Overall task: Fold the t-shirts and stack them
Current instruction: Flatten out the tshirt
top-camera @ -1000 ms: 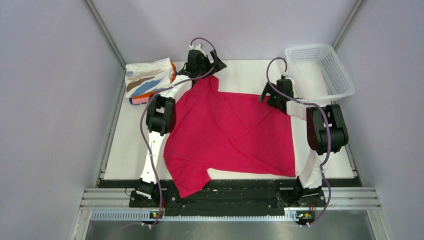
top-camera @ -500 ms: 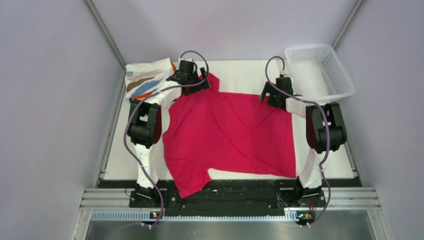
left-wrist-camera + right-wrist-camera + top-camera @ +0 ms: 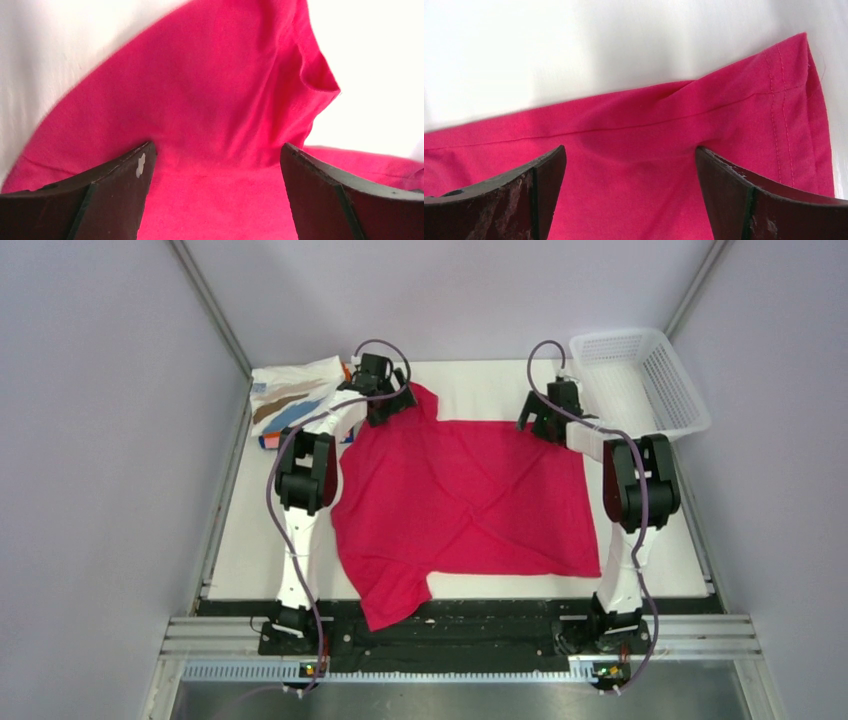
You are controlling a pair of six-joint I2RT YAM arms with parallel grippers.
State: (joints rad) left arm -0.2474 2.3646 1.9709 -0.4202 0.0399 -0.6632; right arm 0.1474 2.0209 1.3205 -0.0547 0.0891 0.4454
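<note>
Left gripper (image 3: pixel 216 147), right gripper (image 3: pixel 629 148): jaw bases cut by bottom edge of wrist views. Shirt (image 3: pixel 460 500) under both runs past frame edges. Stack (image 3: pixel 295 395) left of left gripper: lower layers mere slivers, near corner behind left arm (image 3: pixel 305 475)

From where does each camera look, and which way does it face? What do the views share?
Top external: above and behind the arm bases, facing down at the white table; both arms show, left gripper and right gripper over the magenta-red cloth t-shirt.
Left wrist: on the left wrist, facing down at the t-shirt's sleeve; its open fingers show.
Right wrist: on the right wrist, facing down at a hemmed t-shirt corner; its open fingers show.
Shared: all three see the t-shirt.
</note>
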